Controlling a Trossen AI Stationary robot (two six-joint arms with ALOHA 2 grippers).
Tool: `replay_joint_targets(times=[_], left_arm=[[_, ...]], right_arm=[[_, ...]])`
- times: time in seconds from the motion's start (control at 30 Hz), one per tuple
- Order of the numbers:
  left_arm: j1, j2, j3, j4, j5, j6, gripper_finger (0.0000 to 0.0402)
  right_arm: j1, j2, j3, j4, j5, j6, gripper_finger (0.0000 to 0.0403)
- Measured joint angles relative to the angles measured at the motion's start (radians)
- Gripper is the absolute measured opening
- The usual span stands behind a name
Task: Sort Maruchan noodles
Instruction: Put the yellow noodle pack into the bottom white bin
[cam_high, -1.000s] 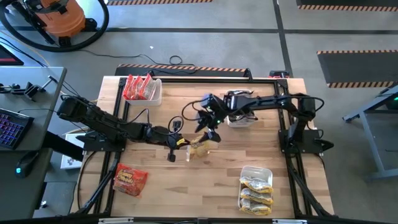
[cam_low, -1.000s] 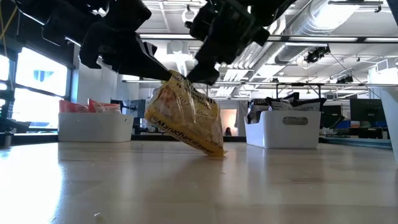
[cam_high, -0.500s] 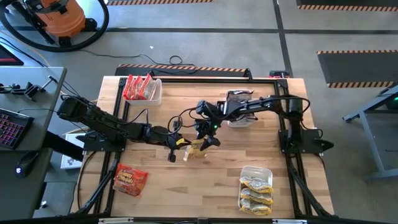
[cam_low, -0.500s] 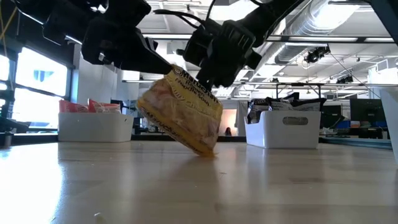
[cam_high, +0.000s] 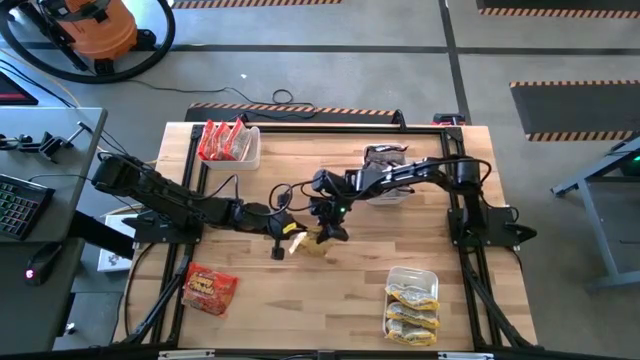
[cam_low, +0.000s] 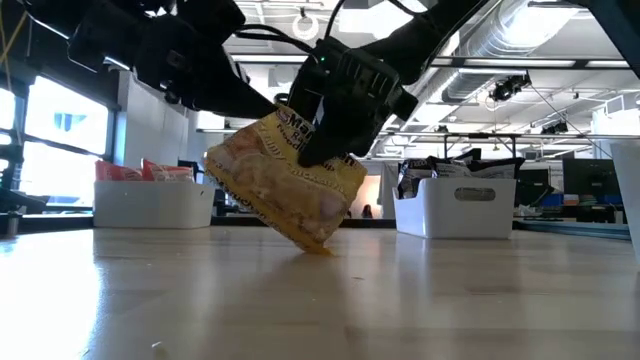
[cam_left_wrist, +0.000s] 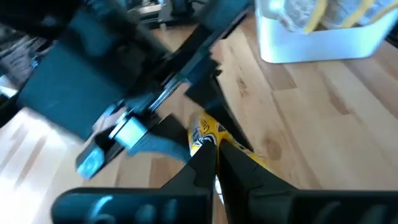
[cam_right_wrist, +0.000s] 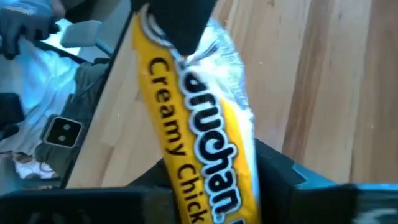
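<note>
A yellow-and-white Maruchan noodle packet stands tilted at the table's middle, and both grippers are on it. My left gripper reaches in from the left and is shut on the packet's upper left edge. My right gripper reaches in from the right, with its fingers closed around the packet's upper end. Whether the packet's lowest corner touches the table, I cannot tell. My left gripper pinches the packet's crimped edge between its two fingertips. It comes level from the table's left, slanting slightly down. The packet hangs tilted from that edge. My right gripper has the packet's upper end between its two fingers, one on each flat face. The fingers slant down from the table's right and far side and lie across the packet. The packet stands tilted below them.
A red packet lies near the left front corner. At the far left a white bin holds red packets. A bin right of centre holds dark ones. A third bin at the near right holds yellow ones.
My right gripper has come down and toward the table's left and near edge onto the packet's upper end. Its fingers now stand around it. The packet has swung leftward and tipped further over, while my left gripper has kept its hold.
</note>
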Motion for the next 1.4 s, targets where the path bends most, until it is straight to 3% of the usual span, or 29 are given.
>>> replay_joint_targets(times=[0.2, 0.43, 0.53, 0.87, 1.13, 1.27, 1.4], left_arm=[[-0.022, -0.027, -0.076, 0.085, -0.043, -0.041, 0.0023], [0.018, -0.019, -0.285, 0.667, 0.004, -0.042, 0.0024], [0.046, -0.019, -0.346, 0.803, 0.034, -0.043, 0.002], [0.082, -0.018, -0.381, 0.816, 0.055, -0.101, 0.0017], [0.094, -0.018, -0.38, 0.823, 0.054, -0.051, 0.0015], [0.124, -0.018, -0.358, 0.819, 0.056, -0.048, 0.0014], [0.151, -0.018, -0.328, 0.815, 0.139, -0.046, 0.0014]], right_arm=[[0.004, -0.055, 0.0, -0.138, 0.097, -0.009, 0.0084], [0.049, -0.228, 0.0, -0.365, 0.329, 0.0, 0.0086], [0.099, -0.323, 0.0, -0.481, 0.45, 0.075, 0.0086], [0.454, -0.56, 0.054, -0.958, 0.737, 0.645, 0.0085], [0.786, -0.565, 0.049, -1.106, 0.78, 1.126, 0.0085], [0.876, -0.524, 0.049, -1.105, 0.859, 1.219, 0.0084], [0.903, -0.468, 0.049, -1.104, 0.87, 1.22, 0.0084]])
